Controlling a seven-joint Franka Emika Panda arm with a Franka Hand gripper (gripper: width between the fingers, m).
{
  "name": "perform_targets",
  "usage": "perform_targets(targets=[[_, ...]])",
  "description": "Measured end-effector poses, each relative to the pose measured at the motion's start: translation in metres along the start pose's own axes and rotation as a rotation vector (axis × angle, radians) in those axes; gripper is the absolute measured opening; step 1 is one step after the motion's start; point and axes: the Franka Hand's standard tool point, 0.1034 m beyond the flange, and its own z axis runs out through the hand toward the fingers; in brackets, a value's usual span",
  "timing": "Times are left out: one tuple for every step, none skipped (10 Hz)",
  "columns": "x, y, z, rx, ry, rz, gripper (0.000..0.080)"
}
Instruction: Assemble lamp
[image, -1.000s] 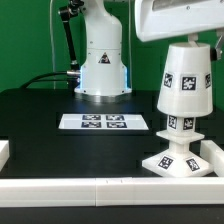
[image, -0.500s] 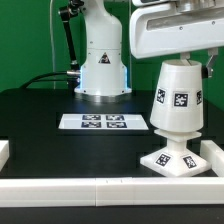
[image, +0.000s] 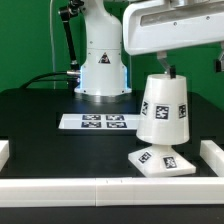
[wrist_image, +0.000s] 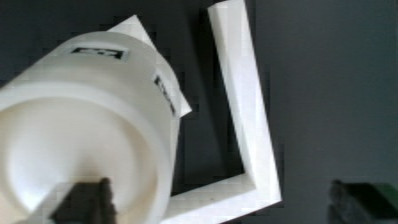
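Directly below tool (wrist_image: 222, 200): shade (image: 164, 108) seated on base (image: 162, 161), upright.

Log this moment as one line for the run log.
gripper: at shade top, grip unclear | shade: on base | lamp: upright | marker board: flat on table

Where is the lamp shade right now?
In the exterior view the shade sits on the right, over the square base, just below the gripper. The marker board lies to its left.
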Motion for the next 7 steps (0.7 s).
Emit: perform_targets(targets=[[0.001, 0.005, -0.002, 0.000, -0.004, -0.009, 0.0673], [0.002, 0.012, -0.005, 0.001, -0.006, -0.022, 0.0692], [0.001, 0.016, -0.007, -0.004, -0.009, -0.033, 0.0692], [-0.003, 0.015, -0.011, -0.020, -0.016, -0.053, 0.0698], [-0.012, 0.012, -0.010, -0.056, -0.016, -0.064, 0.0698], [-0.027, 0.007, -0.004, -0.071, -0.024, -0.074, 0.0699], [-0.038, 0.005, 0.002, -0.080, -0.021, -0.083, 0.0699]])
